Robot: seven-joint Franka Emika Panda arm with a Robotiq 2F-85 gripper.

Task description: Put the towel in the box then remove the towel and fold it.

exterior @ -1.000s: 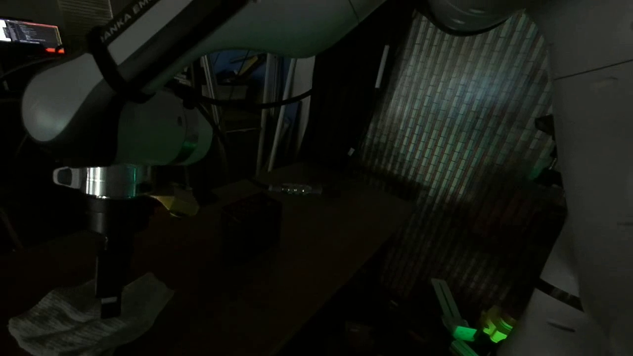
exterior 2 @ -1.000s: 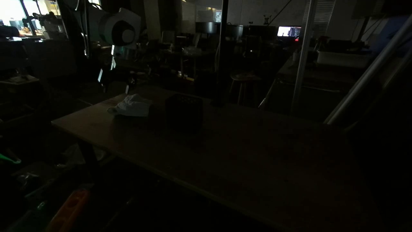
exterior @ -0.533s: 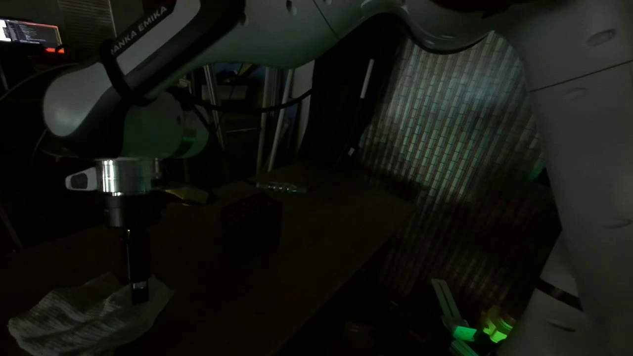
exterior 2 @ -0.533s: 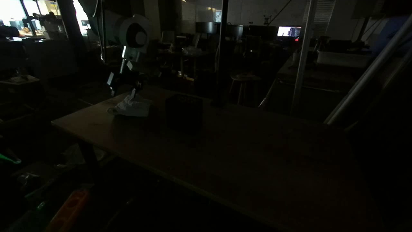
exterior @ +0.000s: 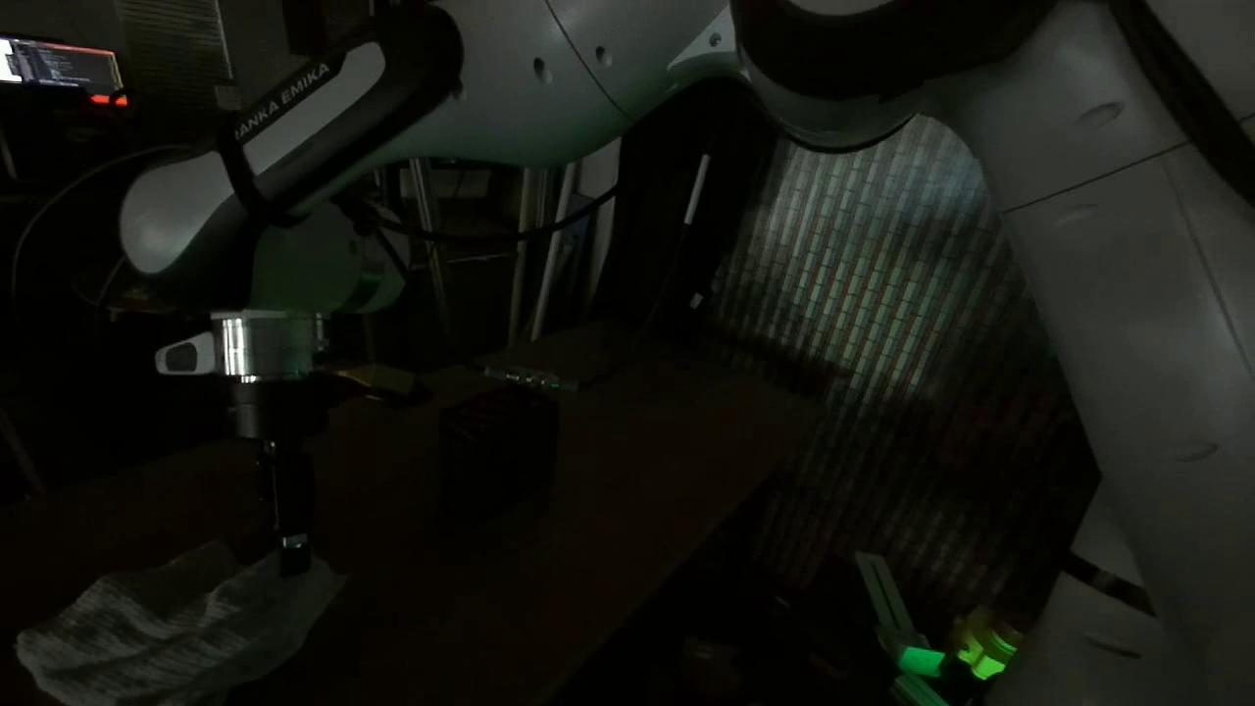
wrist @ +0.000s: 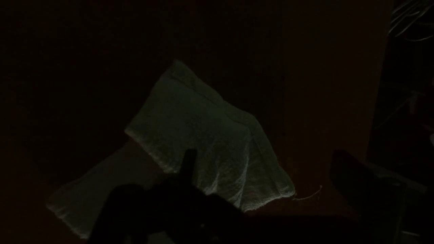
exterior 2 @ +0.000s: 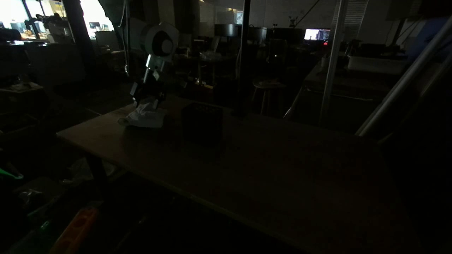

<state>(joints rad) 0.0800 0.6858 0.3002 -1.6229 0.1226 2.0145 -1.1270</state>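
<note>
A pale, rumpled towel lies on the table, partly folded over itself, in both exterior views (exterior: 167,628) (exterior 2: 148,119) and in the wrist view (wrist: 200,125). My gripper (wrist: 265,152) is open with its fingers wide apart. In the wrist view the left finger is over the towel and the right finger is past its edge, over bare table. In the exterior views my gripper (exterior: 294,559) (exterior 2: 145,103) is above or at the towel; contact is unclear in the dark. A dark box (exterior: 498,456) (exterior 2: 202,123) stands beside the towel; its inside is too dark to see.
The scene is very dark. The wooden table (exterior 2: 247,183) carries the towel and box; its edge shows at the right of the wrist view (wrist: 376,101). A shiny clear shape seen near the box shifts as the arm moves. A metal pole (exterior 2: 332,63) and stool (exterior 2: 268,85) stand beyond the table.
The arm has moved so that the open gripper shifts to the right in both exterior views, along the towel and closer to the box. The towel and box have not moved.
</note>
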